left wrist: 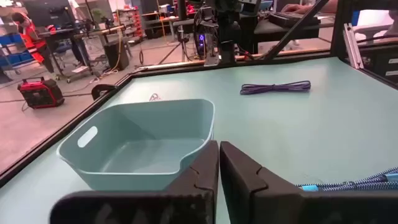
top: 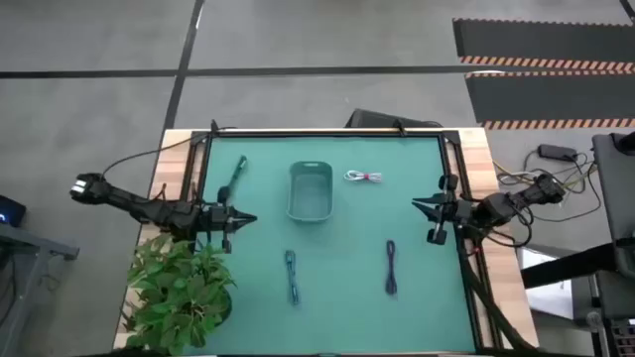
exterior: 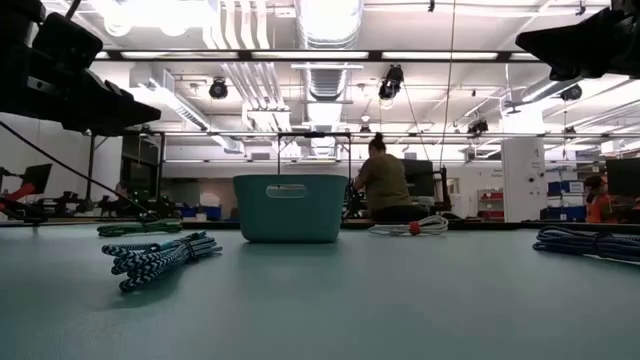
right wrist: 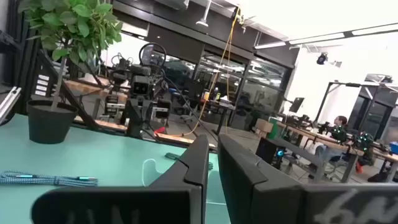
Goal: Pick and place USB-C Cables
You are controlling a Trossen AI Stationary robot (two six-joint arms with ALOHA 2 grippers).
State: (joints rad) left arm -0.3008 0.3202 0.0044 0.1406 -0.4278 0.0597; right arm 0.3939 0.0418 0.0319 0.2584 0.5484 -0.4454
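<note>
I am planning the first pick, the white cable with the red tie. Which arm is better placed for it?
Probably the right. The white cable lies on the basket's right side, nearer the right gripper; the left gripper would have to cross the basket.

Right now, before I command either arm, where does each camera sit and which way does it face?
High: overhead, straight down; both arms, teal bin, all four cables.
Low: table height, facing the room; arm parts at the top corners, blue cable nearest.
Left wrist: past the shut left gripper toward the bin and purple cable.
Right wrist: past the shut right gripper toward the potted plant.
Shared: high, low and left wrist all show the bin.
</note>
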